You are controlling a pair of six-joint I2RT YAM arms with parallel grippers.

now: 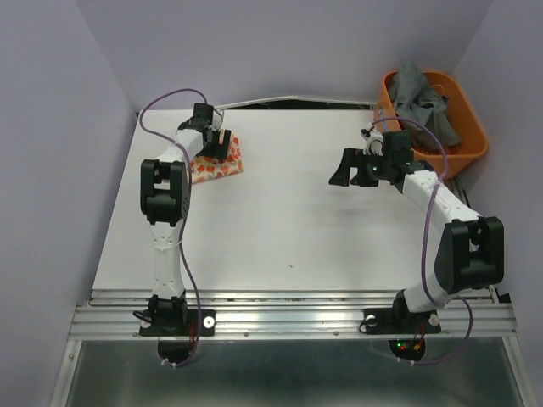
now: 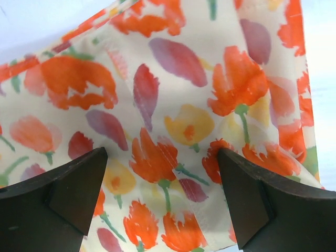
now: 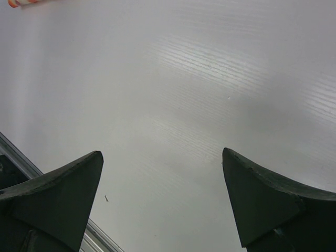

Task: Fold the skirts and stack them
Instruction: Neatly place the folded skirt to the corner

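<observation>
The left gripper [image 2: 163,173] is spread wide and holds nothing. Directly beneath its fingers lies the printed skirt [image 2: 178,79], which looks folded into a small packet on the table [image 1: 288,220]. The right gripper [image 3: 163,178] is also fully spread and empty, with only bare tabletop under it. Beyond it and to its right, the dark grey skirt [image 1: 424,100] sits crumpled in the orange basket [image 1: 471,153]. I judge one skirt folded. The grey one is not yet fetched, folded or stacked on the first.

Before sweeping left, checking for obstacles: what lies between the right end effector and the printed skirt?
Only bare table, as the top view shows.
</observation>
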